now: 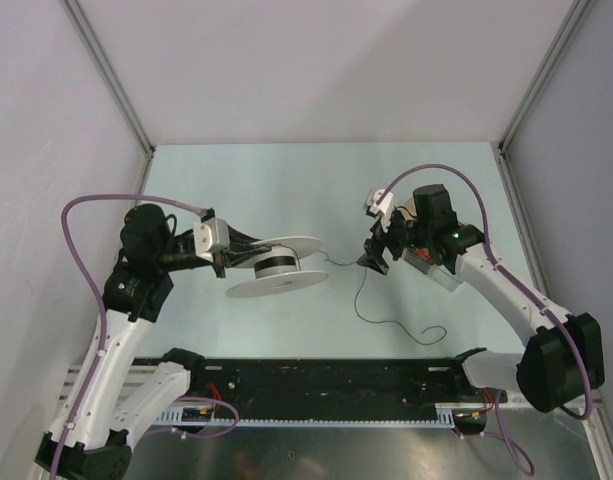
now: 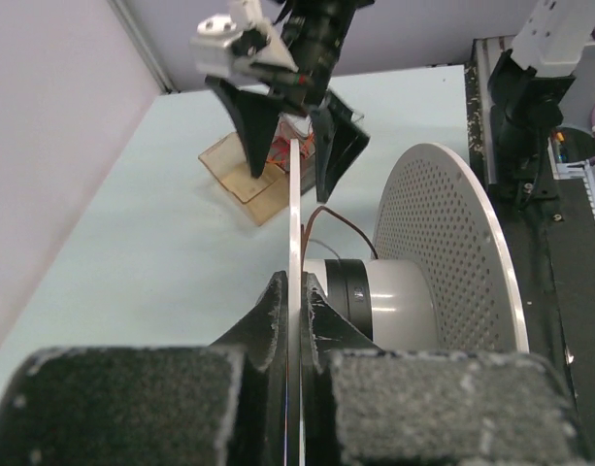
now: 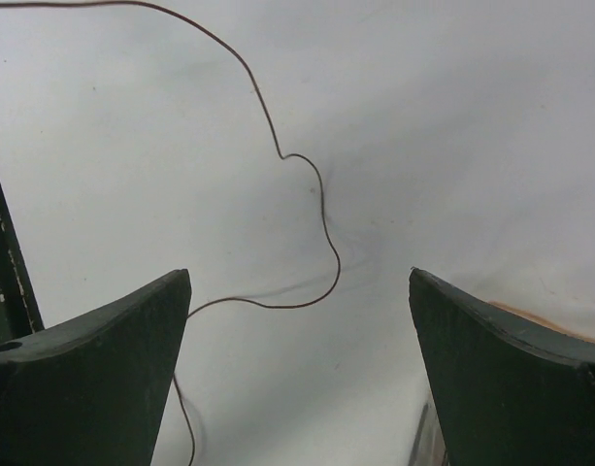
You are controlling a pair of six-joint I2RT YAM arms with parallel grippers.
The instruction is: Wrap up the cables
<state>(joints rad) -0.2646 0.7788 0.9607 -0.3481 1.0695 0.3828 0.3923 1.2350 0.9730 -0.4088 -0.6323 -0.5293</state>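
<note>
My left claw [image 2: 295, 296] is pinched tight on the thin rim of one flange of the white perforated plastic spool [image 2: 443, 223], gripping it edge-on. My right claw [image 3: 299, 277] hangs spread wide over the very thin dark brown wire [image 3: 322, 204], which lies in loose curves on the pale green surface [image 1: 286, 190], trailing from the spool toward my right arm

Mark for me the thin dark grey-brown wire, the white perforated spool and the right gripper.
thin dark grey-brown wire [image 3: 323, 209], right wrist view, on its curved middle stretch.
white perforated spool [image 2: 443, 243], left wrist view, on its perforated flange face.
right gripper [image 3: 299, 277], right wrist view, midway between its open fingertips.
</note>
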